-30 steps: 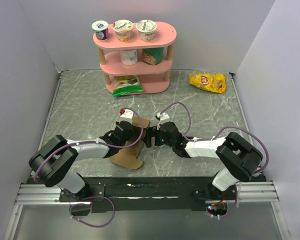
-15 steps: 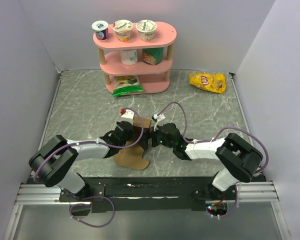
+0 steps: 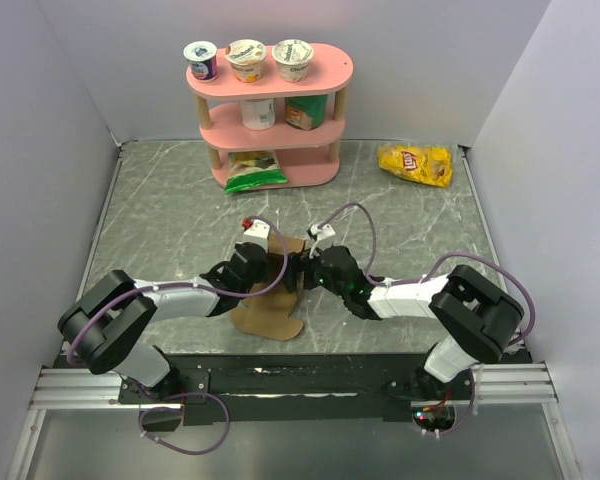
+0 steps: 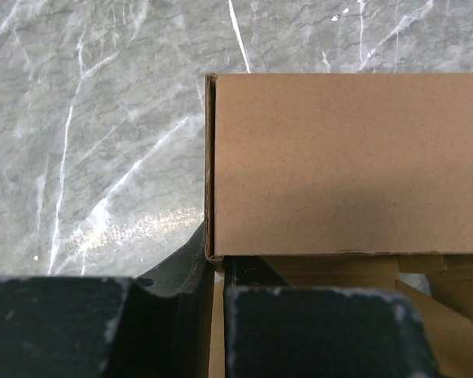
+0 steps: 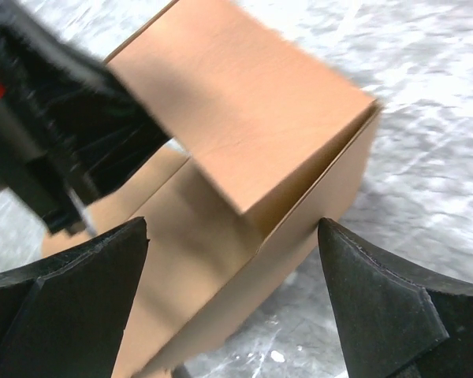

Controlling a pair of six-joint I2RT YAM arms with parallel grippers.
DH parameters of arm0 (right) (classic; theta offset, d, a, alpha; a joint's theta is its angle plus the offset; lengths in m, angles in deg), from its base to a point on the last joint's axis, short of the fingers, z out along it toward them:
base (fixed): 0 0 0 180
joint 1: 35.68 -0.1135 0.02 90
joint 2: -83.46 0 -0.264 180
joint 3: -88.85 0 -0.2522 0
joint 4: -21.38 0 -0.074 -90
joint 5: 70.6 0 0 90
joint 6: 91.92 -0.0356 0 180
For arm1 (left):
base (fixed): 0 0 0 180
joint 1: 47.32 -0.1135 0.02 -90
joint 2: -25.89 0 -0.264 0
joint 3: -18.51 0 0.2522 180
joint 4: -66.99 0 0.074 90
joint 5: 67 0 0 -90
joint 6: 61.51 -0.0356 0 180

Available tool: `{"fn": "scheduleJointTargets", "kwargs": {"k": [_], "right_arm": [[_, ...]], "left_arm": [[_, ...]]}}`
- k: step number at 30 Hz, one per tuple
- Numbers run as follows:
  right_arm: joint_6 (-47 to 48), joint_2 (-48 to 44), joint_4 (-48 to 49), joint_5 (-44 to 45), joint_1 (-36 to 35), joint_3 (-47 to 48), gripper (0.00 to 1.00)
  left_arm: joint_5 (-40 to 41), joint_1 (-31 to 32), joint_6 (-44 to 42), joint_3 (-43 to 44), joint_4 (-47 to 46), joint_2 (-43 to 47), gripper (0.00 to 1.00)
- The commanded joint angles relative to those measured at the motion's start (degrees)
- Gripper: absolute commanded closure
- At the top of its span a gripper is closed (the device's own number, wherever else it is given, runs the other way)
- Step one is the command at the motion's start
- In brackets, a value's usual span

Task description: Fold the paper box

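Note:
The paper box (image 3: 268,320) is plain brown cardboard, partly folded, in the middle of the table near the front. One flap lies flat towards the near edge. My left gripper (image 3: 264,268) is shut on a thin upright wall of the box (image 4: 347,165). In the left wrist view that wall runs edge-on between the left gripper's (image 4: 217,295) dark pads. My right gripper (image 3: 298,272) comes in from the right and is open wide. In the right wrist view the right gripper (image 5: 232,228) straddles the corner of the box (image 5: 236,142), under a raised panel.
A pink shelf (image 3: 270,112) stands at the back, with yogurt cups on top and more tubs on its middle level. A green bag (image 3: 255,170) lies on its bottom level. A yellow chip bag (image 3: 416,164) lies at the back right. White walls enclose the table.
My right gripper has moved left, up against the box. The box's flat flap has shifted slightly right. The left gripper has kept its grip in place.

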Motion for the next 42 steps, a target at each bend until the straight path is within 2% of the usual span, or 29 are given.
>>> {"fn": "scheduleJointTargets", "kwargs": {"k": [1,3,7,11,16,18,20,22,26,30,31,34,38,42], "right_arm": [[-1.9,-2.1,-3.0,14.7,-3.1,4.3,0.09],[-2.5,-1.7,-6.7,17.9,-4.2,5.4,0.12],[-7.6,-0.3,-16.6,26.4,-5.9,10.2,0.31],[-13.5,0.1,-24.0,32.3,-6.9,12.8,0.43],[-14.6,1.4,-27.0,33.2,-6.9,14.9,0.58],[-14.2,2.4,-27.7,33.2,-7.0,15.4,0.64],[-13.7,3.0,-28.3,33.3,-6.8,15.6,0.66],[-13.1,3.2,-28.5,33.8,-6.9,15.5,0.68],[-10.2,3.2,-26.9,33.1,-6.5,15.3,0.68],[-8.3,3.4,-25.6,31.7,-5.9,15.2,0.7],[-7.6,3.6,-25.7,31.3,-5.6,15.3,0.7],[-5.9,3.5,-25.0,30.1,-4.7,15.2,0.7],[-4.4,2.5,-24.9,28.2,-3.5,15.2,0.7],[-3.5,2.4,-24.9,26.1,-2.8,15.6,0.7]], "left_arm": [[-2.6,0.8,2.0,0.3,1.2,-0.1,0.99],[-2.6,0.8,3.2,0.3,1.5,0.2,0.99],[-1.9,0.9,4.6,0.3,2.3,0.2,0.99],[0.6,1.3,5.1,0.5,3.1,0.5,0.99],[1.2,2.0,5.4,-0.1,2.7,1.8,0.98],[1.7,2.0,5.0,0.2,3.2,3.3,0.91],[1.7,2.0,4.3,0.2,3.4,5.8,0.85],[1.2,2.0,3.8,0.1,3.9,7.4,0.67],[-0.5,2.0,3.9,-0.7,5.5,11.4,0.5],[-2.8,2.0,3.7,-2.7,6.9,16.0,0.27],[-3.2,2.0,3.4,-2.9,7.6,16.9,0.25],[-4.4,2.5,3.3,-5.0,9.4,22.0,0.23],[-1.1,6.9,5.0,-10.5,7.9,32.7,0.29],[-0.6,12.4,8.1,-15.7,1.7,37.4,0.36]]}}
